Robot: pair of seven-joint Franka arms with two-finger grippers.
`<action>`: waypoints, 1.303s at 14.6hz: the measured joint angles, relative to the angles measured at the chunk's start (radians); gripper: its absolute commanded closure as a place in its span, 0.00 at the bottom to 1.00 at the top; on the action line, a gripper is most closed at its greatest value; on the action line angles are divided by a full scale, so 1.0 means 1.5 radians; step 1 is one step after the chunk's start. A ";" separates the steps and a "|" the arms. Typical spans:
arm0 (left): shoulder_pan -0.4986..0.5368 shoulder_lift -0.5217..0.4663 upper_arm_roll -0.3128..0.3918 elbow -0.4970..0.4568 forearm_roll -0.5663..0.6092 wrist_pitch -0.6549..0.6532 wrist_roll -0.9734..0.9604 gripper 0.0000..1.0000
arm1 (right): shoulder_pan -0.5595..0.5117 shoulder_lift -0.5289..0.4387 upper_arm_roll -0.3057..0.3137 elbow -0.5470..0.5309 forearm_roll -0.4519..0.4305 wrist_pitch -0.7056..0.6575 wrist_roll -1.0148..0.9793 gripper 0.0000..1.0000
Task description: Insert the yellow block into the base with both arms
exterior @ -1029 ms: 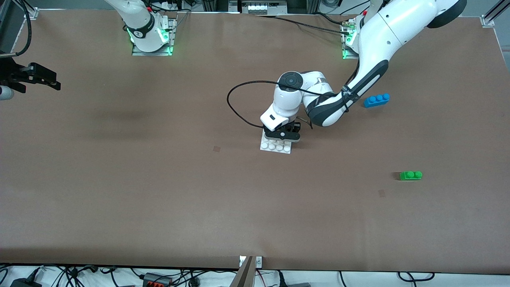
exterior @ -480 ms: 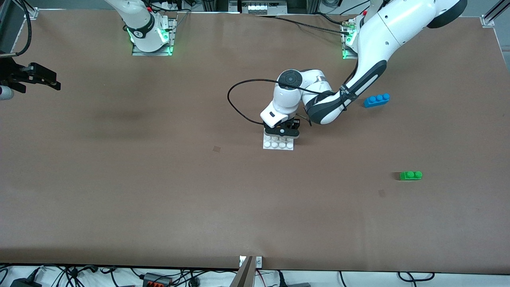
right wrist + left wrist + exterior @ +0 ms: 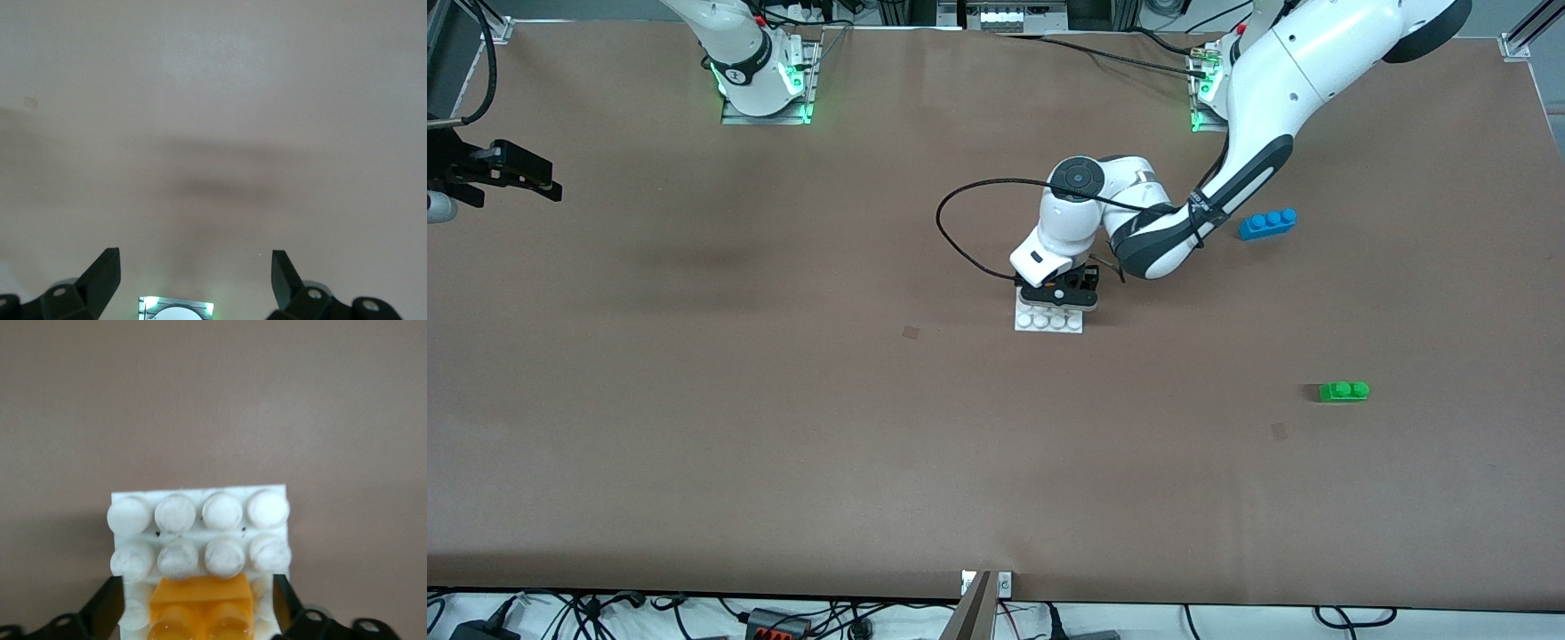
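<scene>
The white studded base [image 3: 1049, 323] lies mid-table, and my left gripper [image 3: 1060, 298] is low over the edge of it that faces the robots. In the left wrist view the yellow block [image 3: 200, 603] sits on the base [image 3: 200, 513], up against a row of studs. My left gripper [image 3: 197, 583] is open, its fingers [image 3: 110, 600] standing clear on either side of the block. The hand hides the block in the front view. My right gripper [image 3: 525, 178] waits open at the right arm's end of the table, with only bare table under it [image 3: 193, 257].
A blue three-stud brick [image 3: 1267, 222] lies toward the left arm's end, close to that arm's forearm. A green two-stud brick [image 3: 1344, 391] sits nearer the front camera. A black cable [image 3: 960, 231] loops out from the left wrist over the table.
My left gripper has opened and let go of the yellow block, which now sits on the base. The base turned a little squarer. The right arm has not moved.
</scene>
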 measured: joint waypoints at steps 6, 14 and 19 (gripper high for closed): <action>0.057 -0.051 -0.041 0.053 0.000 -0.074 0.027 0.00 | 0.000 0.000 0.000 0.000 0.000 0.000 0.000 0.00; 0.115 -0.063 0.029 0.232 -0.156 -0.255 0.481 0.00 | 0.001 0.000 0.000 0.000 0.000 0.000 0.000 0.00; 0.107 -0.141 0.207 0.278 -0.336 -0.324 0.765 0.00 | 0.001 0.000 0.000 0.000 0.000 0.000 0.000 0.00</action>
